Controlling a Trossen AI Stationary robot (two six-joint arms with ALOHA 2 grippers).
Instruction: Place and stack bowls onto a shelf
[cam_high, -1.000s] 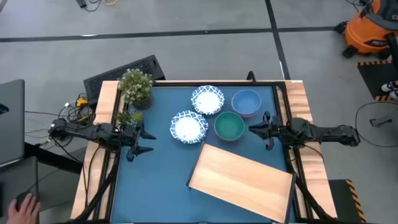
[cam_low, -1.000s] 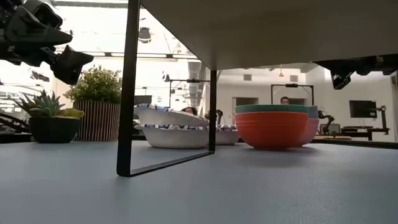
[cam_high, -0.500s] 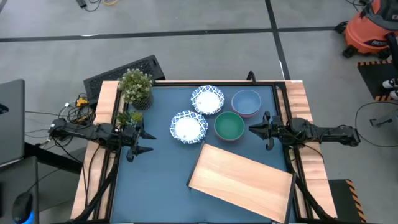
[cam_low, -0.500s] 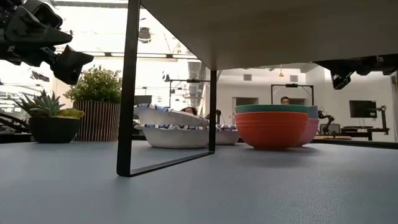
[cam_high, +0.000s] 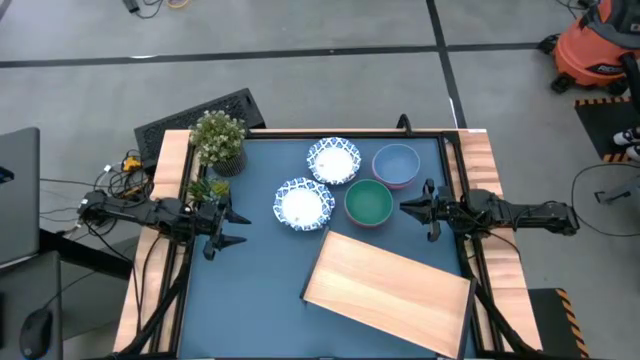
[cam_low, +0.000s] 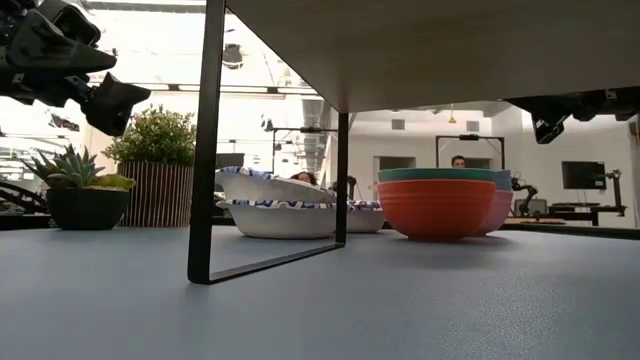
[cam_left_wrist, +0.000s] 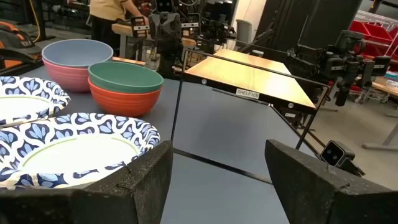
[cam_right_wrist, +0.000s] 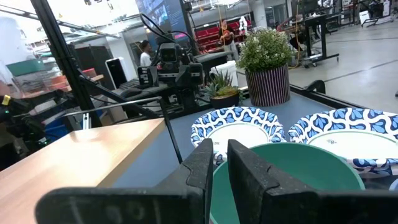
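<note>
We see the shelf (cam_high: 388, 293) standing empty at the near side of the desk (cam_high: 260, 290), with the teal-green bowl (cam_high: 369, 201), blue bowl (cam_high: 396, 163) and two patterned white bowls (cam_high: 305, 204) grouped beyond it. Our left tool (cam_high: 222, 227) hovers released near the plants (cam_high: 217, 139); our right tool (cam_high: 419, 208) waits clenched and empty just beside the teal-green bowl

Potted plant (cam_high: 218, 139), small succulent (cam_high: 204, 187)
</note>
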